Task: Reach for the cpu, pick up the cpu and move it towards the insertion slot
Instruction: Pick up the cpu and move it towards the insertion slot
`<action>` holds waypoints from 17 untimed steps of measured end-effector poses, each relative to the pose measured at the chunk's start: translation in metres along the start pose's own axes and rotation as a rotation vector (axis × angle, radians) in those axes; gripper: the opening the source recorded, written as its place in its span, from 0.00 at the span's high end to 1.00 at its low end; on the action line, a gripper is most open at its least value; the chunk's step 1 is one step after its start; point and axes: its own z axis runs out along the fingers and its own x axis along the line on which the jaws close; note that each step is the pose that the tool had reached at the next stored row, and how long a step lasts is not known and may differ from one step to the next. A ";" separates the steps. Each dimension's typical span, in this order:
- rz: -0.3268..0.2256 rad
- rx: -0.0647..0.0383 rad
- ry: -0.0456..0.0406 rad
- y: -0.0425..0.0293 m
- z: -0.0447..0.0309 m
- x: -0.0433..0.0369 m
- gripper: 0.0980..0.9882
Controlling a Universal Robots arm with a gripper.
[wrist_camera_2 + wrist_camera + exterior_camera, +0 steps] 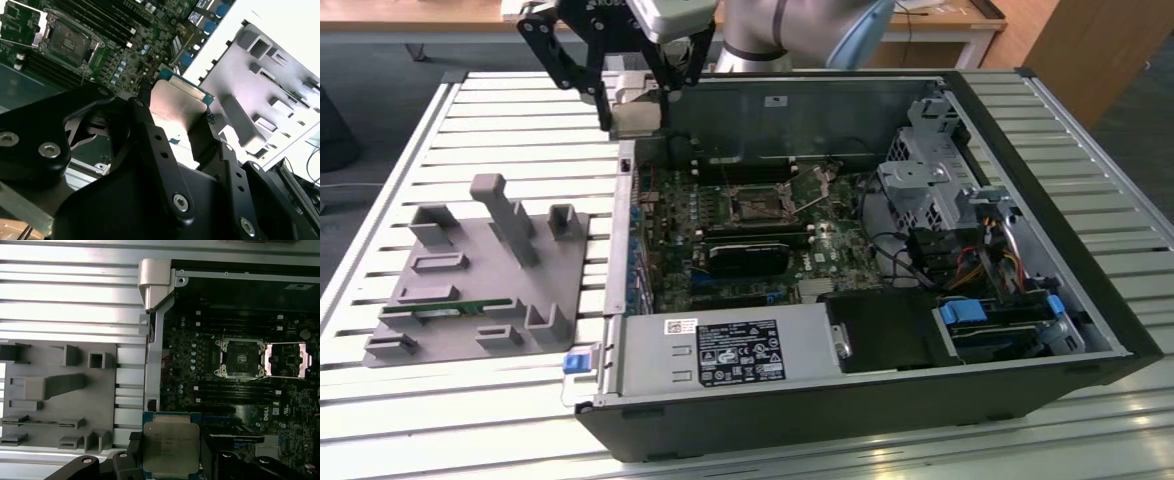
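A: Where do we stand with the cpu point(171, 447) now?

B: We hold it. In both wrist views the gripper point(175, 117) has its black fingers point(150, 145) pressed on two opposite edges of the chip, so it is clamped on the cpu, with the silvery top facing the first wrist camera. In the exterior view we hang high above the far corner of the open computer case point(1067, 270), at the exterior view's left of it, well above the board.

A: And the insertion slot point(240, 358)?

B: It is on the motherboard point(761, 240), in the middle part, with its silvery bracket point(286, 360) folded open beside it. In the first wrist view the chip is still well apart from the socket, near the case wall point(152, 340), between the grey fixture tray point(480, 280) and the board.

A: How do we do this step well?

B: We think we should keep the chip flat and not squeeze more, because the grip is only on thin edges. We travel high enough to pass the case wall, then go over the board slowly. We also should check the corner marks early, so that the chip arrives square to the socket and not turned. The open bracket stands close to the socket, so we judge it is the thing to avoid
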 end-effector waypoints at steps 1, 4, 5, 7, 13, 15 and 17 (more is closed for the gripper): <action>0.000 0.000 0.0001 -0.0001 0.0000 -0.0032 0.50; 0.000 0.000 0.0003 -0.0001 -0.0001 -0.0124 0.50; 0.000 0.000 0.0003 0.0000 -0.0001 -0.0154 0.50; 0.000 0.000 0.0004 0.0003 -0.0002 -0.0203 0.50; 0.000 0.000 0.0006 0.0027 -0.0001 -0.0331 0.50; 0.000 0.000 0.0005 0.0054 0.0002 -0.0369 0.50; 0.000 0.000 0.0006 0.0077 0.0003 -0.0402 0.50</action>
